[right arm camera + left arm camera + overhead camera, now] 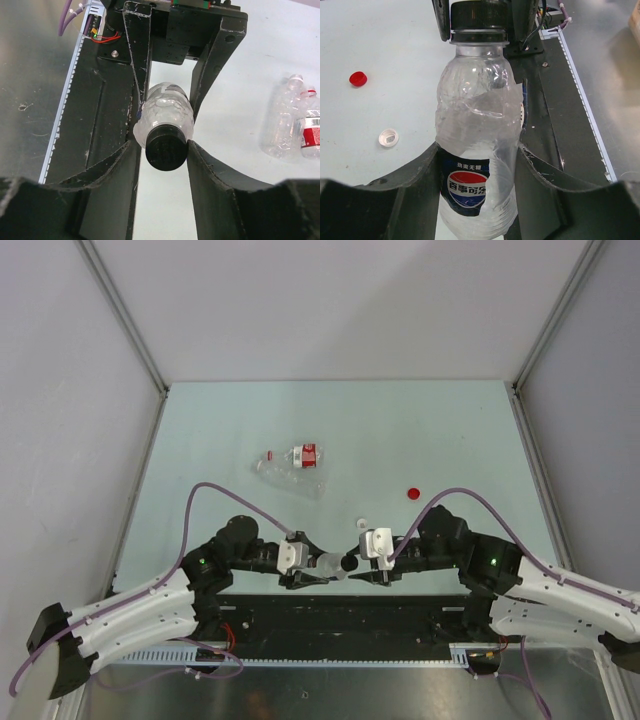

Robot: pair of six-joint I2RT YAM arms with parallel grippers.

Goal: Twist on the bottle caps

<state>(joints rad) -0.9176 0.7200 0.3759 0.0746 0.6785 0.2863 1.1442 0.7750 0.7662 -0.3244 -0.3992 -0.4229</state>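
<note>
Right wrist view is showing the right fingers (115, 180) standing partly open on either side of the black round plastic screw cap (166, 150), not yet touching it on both flanks. The left fingers (415, 190) are about half open, clamping the clear thin-walled plastic bottle with the blue label (475, 100) around its lower body. They are holding it level over the middle of the counter's (450, 430) near edge, neck pointing at the right arm.

For a clean turn, I judge the right fingers should be squeezing the ribbed rim squarely, keeping the wrist in line with the neck so the threads are not crossing, and pressing lightly inward while twisting. The bottle wall is looking crumpled, so the left grip is needing firmness without crushing, or the bottle may be spinning along.

A small red round cap (413, 493) is lying right of the counter's middle, and a white one (362, 524) is lying just beyond the right fingers.
</note>
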